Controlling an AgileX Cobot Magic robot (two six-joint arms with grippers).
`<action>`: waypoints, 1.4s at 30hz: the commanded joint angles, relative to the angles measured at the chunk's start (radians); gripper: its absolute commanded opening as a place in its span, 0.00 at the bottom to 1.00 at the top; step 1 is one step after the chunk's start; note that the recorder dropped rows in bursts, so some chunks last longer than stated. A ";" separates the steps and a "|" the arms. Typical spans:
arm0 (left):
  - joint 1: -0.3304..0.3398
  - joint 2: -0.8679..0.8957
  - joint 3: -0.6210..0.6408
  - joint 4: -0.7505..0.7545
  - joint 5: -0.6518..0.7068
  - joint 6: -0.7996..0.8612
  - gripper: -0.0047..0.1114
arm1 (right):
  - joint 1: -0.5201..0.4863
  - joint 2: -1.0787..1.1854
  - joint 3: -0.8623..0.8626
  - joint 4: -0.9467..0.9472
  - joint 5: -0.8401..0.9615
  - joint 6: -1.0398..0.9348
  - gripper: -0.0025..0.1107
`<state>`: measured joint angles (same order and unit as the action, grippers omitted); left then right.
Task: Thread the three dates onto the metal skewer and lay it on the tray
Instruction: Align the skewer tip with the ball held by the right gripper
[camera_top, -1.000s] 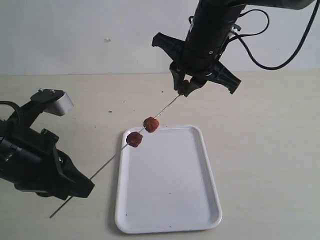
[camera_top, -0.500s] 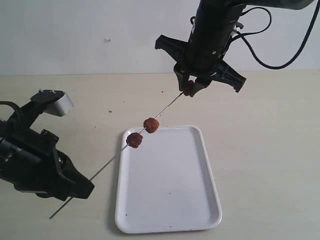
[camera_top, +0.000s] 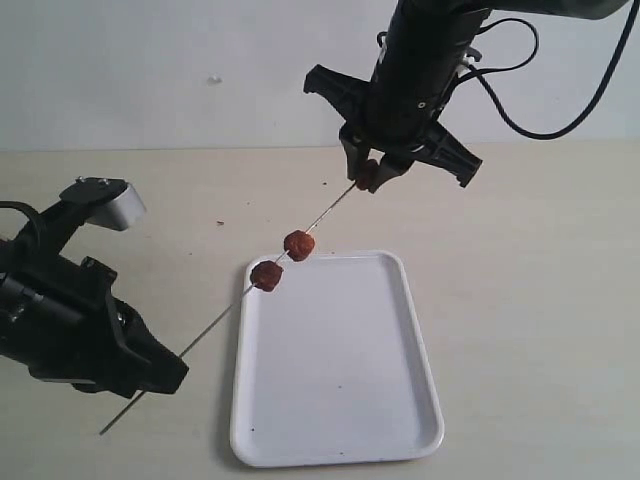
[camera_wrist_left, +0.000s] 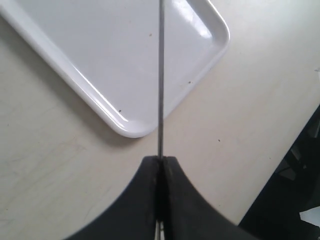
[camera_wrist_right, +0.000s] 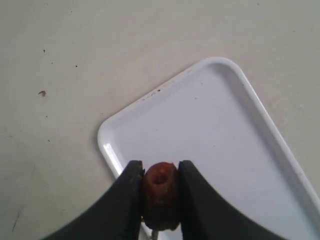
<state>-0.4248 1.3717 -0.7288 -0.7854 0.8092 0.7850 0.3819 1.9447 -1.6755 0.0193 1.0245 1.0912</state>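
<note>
The thin metal skewer (camera_top: 215, 328) slants up from lower left to upper right, above the table. My left gripper (camera_top: 168, 375) is shut on it near its lower end; the rod (camera_wrist_left: 161, 85) runs out from the closed jaws over the tray's corner (camera_wrist_left: 135, 131). Two dates (camera_top: 267, 275) (camera_top: 299, 245) sit threaded on the skewer above the white tray's (camera_top: 340, 440) far-left corner. My right gripper (camera_top: 369, 176) is shut on the third date (camera_wrist_right: 160, 192) at the skewer's upper tip, held in the air.
A black cable (camera_top: 540, 125) loops off the right arm at the upper right. Small dark specks (camera_top: 220, 222) lie on the beige table behind the tray. A white wall rises at the back.
The right gripper with its date shifted slightly up and right, then back. The two threaded dates and the skewer's upper part shifted a little up and left.
</note>
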 joint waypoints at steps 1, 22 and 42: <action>-0.005 0.001 -0.007 -0.011 -0.002 -0.003 0.04 | 0.002 -0.013 -0.006 0.008 -0.014 -0.008 0.24; -0.005 0.001 -0.007 -0.004 -0.020 -0.006 0.04 | 0.002 -0.013 -0.006 0.002 -0.027 -0.007 0.24; -0.005 0.005 -0.007 -0.011 -0.036 -0.029 0.04 | 0.002 -0.013 -0.006 0.007 -0.028 -0.009 0.24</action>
<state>-0.4248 1.3717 -0.7288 -0.7839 0.7846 0.7640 0.3819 1.9447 -1.6755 0.0285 1.0022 1.0912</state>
